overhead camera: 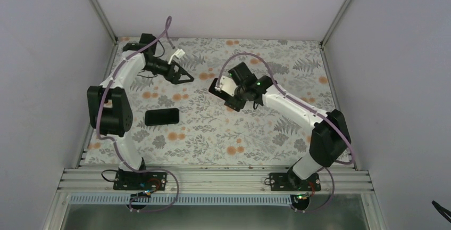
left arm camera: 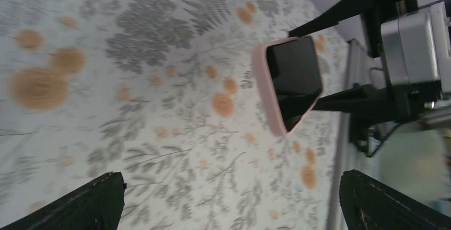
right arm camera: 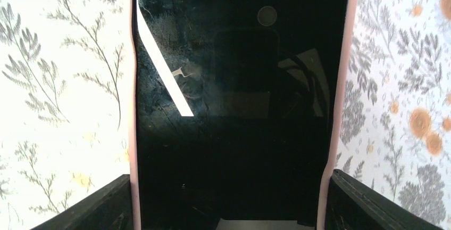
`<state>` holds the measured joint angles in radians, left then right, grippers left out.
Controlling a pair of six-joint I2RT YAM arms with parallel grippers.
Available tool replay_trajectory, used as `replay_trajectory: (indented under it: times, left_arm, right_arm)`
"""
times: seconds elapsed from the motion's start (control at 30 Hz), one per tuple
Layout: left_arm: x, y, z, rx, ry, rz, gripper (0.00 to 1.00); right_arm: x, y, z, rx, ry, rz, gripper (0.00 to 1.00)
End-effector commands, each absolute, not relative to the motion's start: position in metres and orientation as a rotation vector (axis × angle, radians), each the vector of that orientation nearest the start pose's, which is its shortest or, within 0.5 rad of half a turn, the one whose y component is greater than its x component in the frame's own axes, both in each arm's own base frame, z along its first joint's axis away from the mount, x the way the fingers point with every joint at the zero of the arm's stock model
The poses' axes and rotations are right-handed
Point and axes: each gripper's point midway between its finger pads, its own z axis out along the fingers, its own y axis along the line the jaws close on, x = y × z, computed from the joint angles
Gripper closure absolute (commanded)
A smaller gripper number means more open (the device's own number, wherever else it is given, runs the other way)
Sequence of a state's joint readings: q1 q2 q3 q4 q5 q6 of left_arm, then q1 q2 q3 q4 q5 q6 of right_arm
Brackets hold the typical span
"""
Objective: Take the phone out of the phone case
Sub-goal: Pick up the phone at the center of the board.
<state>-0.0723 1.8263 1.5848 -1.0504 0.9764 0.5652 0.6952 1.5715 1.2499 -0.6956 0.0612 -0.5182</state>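
Floral table (overhead camera: pixel 239 134) — one black slab (overhead camera: pixel 162 116) lying flat.

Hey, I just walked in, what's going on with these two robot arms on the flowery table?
The right claw grips a pink phone case by its long edges, apparently raised off the floral table. The case's face looks black, and I cannot tell whether the phone is inside it. The left claw hangs open nearby, facing the case and touching nothing. A black phone-like slab lies flat on the table beside the left arm.
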Motion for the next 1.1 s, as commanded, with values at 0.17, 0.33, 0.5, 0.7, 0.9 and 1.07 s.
replay_trajectory:
  times: [0.17, 0.33, 0.5, 0.7, 0.9, 1.07]
  left_arm:
    - [0.357, -0.209, 0.202, 0.877, 2.206, -1.574, 0.0]
    - [0.363, -0.212, 0.19, 0.872, 2.24, -1.611, 0.0]
    - [0.369, -0.213, 0.19, 0.87, 2.256, -1.608, 0.0]
    - [0.361, -0.212, 0.178, 0.891, 2.303, -1.609, 0.14]
    - [0.359, -0.213, 0.173, 0.907, 2.325, -1.599, 0.38]
    - [0.36, -0.214, 0.175, 0.914, 2.316, -1.594, 0.68]
  right_arm:
    - [0.334, 0.304, 0.172, -1.412, 2.022, -0.035, 0.25]
    - [0.339, 0.325, 0.169, -1.432, 2.006, -0.02, 0.25]
    - [0.346, 0.341, 0.173, -1.42, 1.973, -0.016, 0.25]
    - [0.357, 0.348, 0.179, -1.382, 1.943, -0.046, 0.25]
    - [0.36, 0.355, 0.182, -1.385, 1.926, -0.071, 0.26]
    - [0.356, 0.363, 0.185, -1.398, 1.91, -0.072, 0.26]
